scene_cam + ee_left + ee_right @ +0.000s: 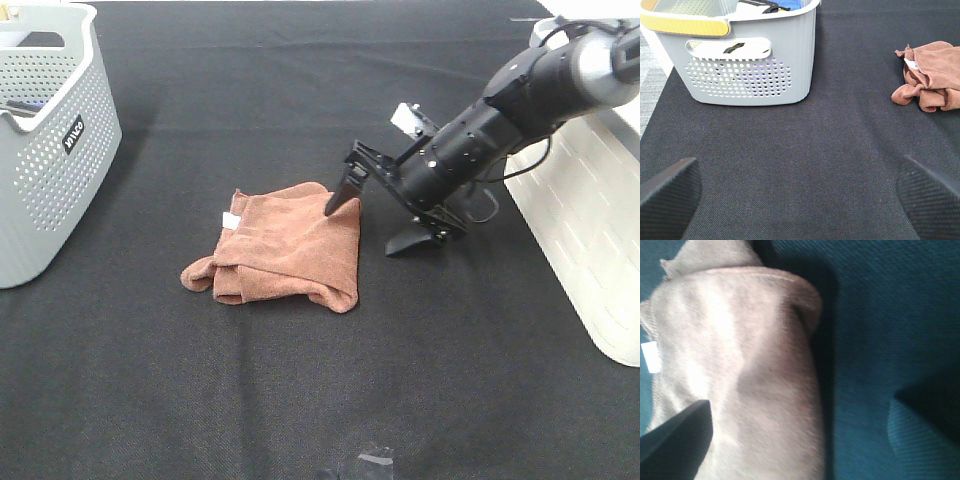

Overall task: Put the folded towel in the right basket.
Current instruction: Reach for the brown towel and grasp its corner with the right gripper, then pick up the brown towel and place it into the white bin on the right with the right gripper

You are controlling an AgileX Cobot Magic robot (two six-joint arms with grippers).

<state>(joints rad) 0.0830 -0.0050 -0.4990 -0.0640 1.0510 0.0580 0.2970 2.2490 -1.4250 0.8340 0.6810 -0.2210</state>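
Observation:
The folded brown towel (280, 245) lies in the middle of the black table and has a small white tag. It also shows in the left wrist view (932, 75) and fills the right wrist view (740, 365). My right gripper (378, 215) is open and low at the towel's right edge. One of its fingers (345, 190) is over the towel, the other is on the bare cloth beside it. The white right basket (590, 230) stands at the right edge. My left gripper (800, 200) is open and empty, far from the towel.
A grey perforated basket (50, 150) with a yellow handle stands at the far left and holds several items; it also shows in the left wrist view (750, 55). The black tablecloth (300, 400) covers the table.

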